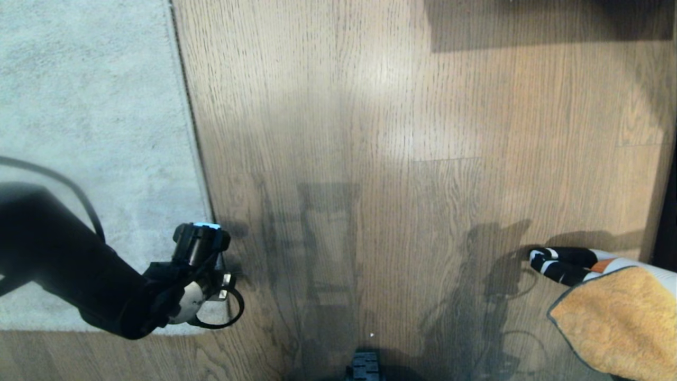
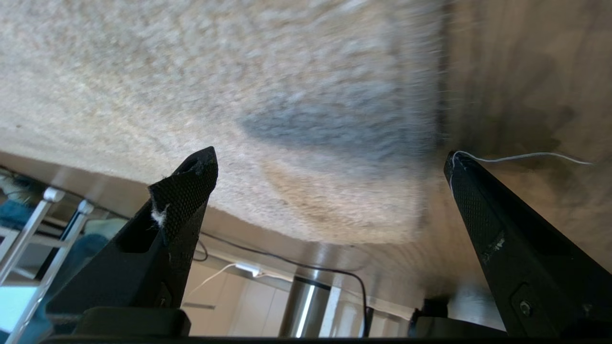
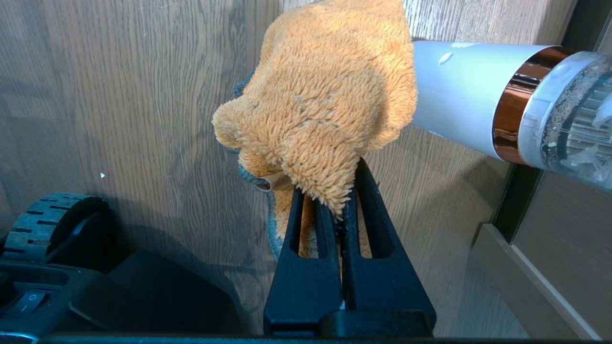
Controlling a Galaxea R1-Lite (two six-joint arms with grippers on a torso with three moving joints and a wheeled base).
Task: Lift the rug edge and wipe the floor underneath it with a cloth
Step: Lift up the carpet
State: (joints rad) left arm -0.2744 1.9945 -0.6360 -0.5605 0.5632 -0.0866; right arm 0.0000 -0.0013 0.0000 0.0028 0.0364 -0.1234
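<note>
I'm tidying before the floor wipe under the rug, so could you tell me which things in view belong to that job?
Job: rug edge, floor, cloth clamped in right gripper, open left gripper at the rug's corner.
Lying about: handheld vacuum.

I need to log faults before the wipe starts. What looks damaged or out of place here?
The left gripper has a chewed, frayed fingertip with white fluff, and a loose thread trails off the other. A handheld vacuum lies on the floor beside the cloth.

handheld vacuum [image 3: 483, 105], black cable [image 2: 306, 263], metal rack [image 2: 28, 229]
</note>
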